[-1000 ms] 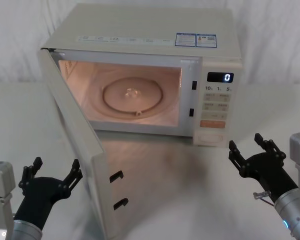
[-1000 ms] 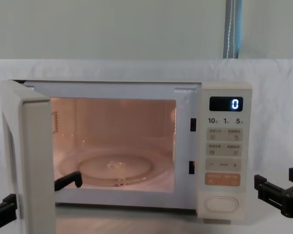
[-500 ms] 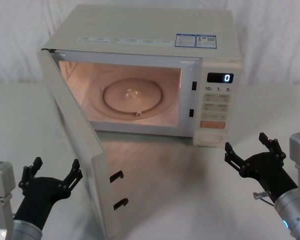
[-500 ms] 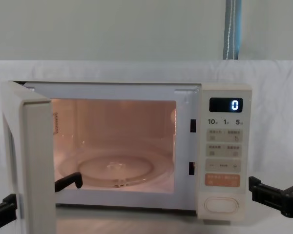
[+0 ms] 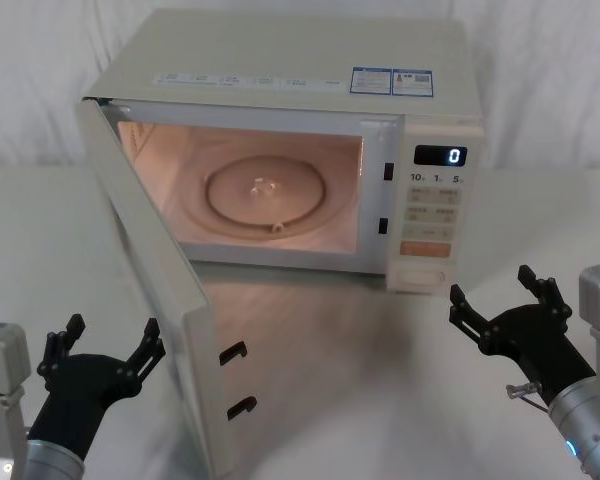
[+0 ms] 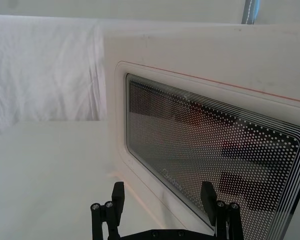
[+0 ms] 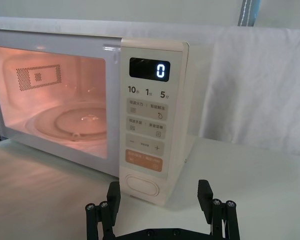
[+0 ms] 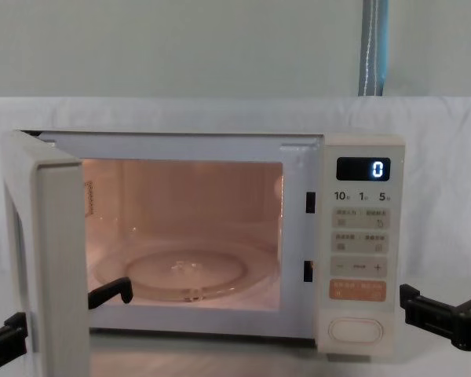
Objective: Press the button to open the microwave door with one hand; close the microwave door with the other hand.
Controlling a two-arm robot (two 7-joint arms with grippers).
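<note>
Now open wide: large cream microwave door (image 5: 155, 300) with dark dotted rounded-rectangle window, swung out on its hinge at the left side of the cream boxy countertop microwave (image 5: 310, 90), free edge toward the robot, two black latch hooks on that edge. Inside the microwave, lit orange cavity with round glass turntable (image 5: 265, 190). On the right of the microwave front, narrow key panel: black digital display (image 5: 440, 155) reading "0" at top, small cream labelled keys below, then orange rectangular key (image 5: 425, 248), and lowest of all the wide cream oval button (image 5: 422, 273), untouched.

Right black boxy gripper (image 5: 500, 300) on grey metal arm, low and to the right of the microwave's front corner, just in front of and beside the button, apart from it; fingers spread wide, nothing between them. From the right wrist view, same gripper (image 7: 159, 196) facing the key panel, button (image 7: 144, 185) just beyond its left-hand finger, clear gap to the microwave.

Left black gripper (image 5: 105, 345) low, to the left of the microwave, just outside the open door, on the window side; fingers likewise spread, empty, near the door's outer face but not touching. From the left wrist view, gripper (image 6: 162, 194) close before the dotted window (image 6: 215, 155) of the door (image 6: 190, 55).

Beneath the microwave, white cloth-covered table (image 5: 380, 400).
</note>
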